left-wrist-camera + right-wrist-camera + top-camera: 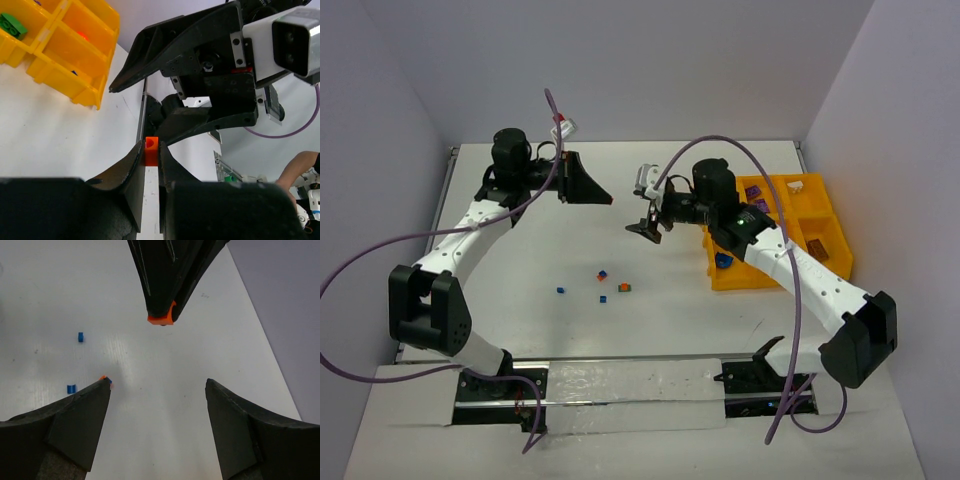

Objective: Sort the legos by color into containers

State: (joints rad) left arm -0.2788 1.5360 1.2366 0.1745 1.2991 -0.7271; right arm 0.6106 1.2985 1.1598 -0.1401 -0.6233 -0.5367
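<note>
My left gripper (607, 199) is shut on a tiny orange lego (151, 151), held in the air above the table; the piece also shows in the right wrist view (162, 318). My right gripper (646, 228) is open and empty, facing the left gripper's tips a short way off, with its fingers (95, 395) wide apart. The yellow-orange tray (760, 282) stands at the right, with purple bricks (757, 197), a blue brick (723, 260) and a brown brick (817, 249) in separate compartments. In the left wrist view a green brick (12, 25) lies in one compartment.
Small loose bits lie on the table's middle: a blue one (561, 290), another blue one (603, 298), an orange-and-blue one (602, 274) and an orange-green one (624, 287). Purple cables loop over both arms. Walls close in the back and sides.
</note>
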